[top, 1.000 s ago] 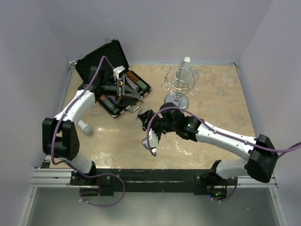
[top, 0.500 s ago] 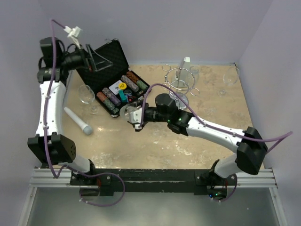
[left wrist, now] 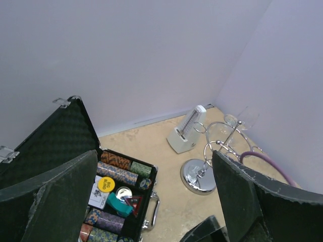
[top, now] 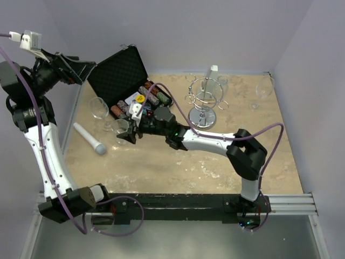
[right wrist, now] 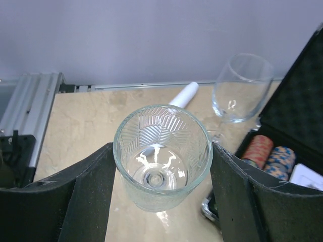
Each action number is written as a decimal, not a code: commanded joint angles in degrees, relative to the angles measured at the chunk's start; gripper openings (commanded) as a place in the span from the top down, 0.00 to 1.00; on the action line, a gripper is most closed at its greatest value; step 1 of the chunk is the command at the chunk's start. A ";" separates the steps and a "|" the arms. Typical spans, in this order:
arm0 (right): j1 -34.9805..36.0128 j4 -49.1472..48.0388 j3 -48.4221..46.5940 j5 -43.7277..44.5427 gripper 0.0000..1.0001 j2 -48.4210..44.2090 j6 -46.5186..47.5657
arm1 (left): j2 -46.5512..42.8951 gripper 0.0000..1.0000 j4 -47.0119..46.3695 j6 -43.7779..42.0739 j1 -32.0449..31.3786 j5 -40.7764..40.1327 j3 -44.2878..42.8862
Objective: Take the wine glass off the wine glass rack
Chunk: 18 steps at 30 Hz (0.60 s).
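The chrome wine glass rack (top: pixel 204 100) stands at the back middle; it also shows in the left wrist view (left wrist: pixel 209 161). My right gripper (top: pixel 129 129) is stretched left and shut on a patterned clear glass (top: pixel 122 129), held upright between its pads in the right wrist view (right wrist: pixel 151 131). A plain wine glass (top: pixel 98 108) stands just behind it (right wrist: pixel 241 91). Another wine glass (top: pixel 262 89) stands by the right wall, apart from the rack. My left gripper (top: pixel 81 67) is open and empty, raised high at the back left.
An open black case of poker chips (top: pixel 135 100) lies at the back left. A white cylinder (top: pixel 90 139) lies left of the held glass. A white metronome (top: pixel 213 73) stands behind the rack. Walls close the back and both sides.
My left arm lifted from the chip case up to the back left. My right arm carried the patterned glass from the front middle leftward to beside the case.
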<state>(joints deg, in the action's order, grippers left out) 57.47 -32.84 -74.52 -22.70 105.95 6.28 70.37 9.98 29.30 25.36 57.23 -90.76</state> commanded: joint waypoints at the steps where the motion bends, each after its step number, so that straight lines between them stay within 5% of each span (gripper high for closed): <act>1: 1.68 -9.26 -7.03 4.15 1.00 3.11 -8.74 | -3.48 0.00 -5.58 0.32 0.30 -1.87 4.10; 18: 1.77 -15.94 -17.41 9.68 1.00 20.16 -1.63 | -0.14 0.00 14.28 -12.51 0.30 -6.34 -9.87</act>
<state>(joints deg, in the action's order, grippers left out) 59.31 -40.45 -87.35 -16.78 125.40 2.79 69.76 20.58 20.86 25.39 52.14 -96.90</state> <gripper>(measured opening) 0.698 0.996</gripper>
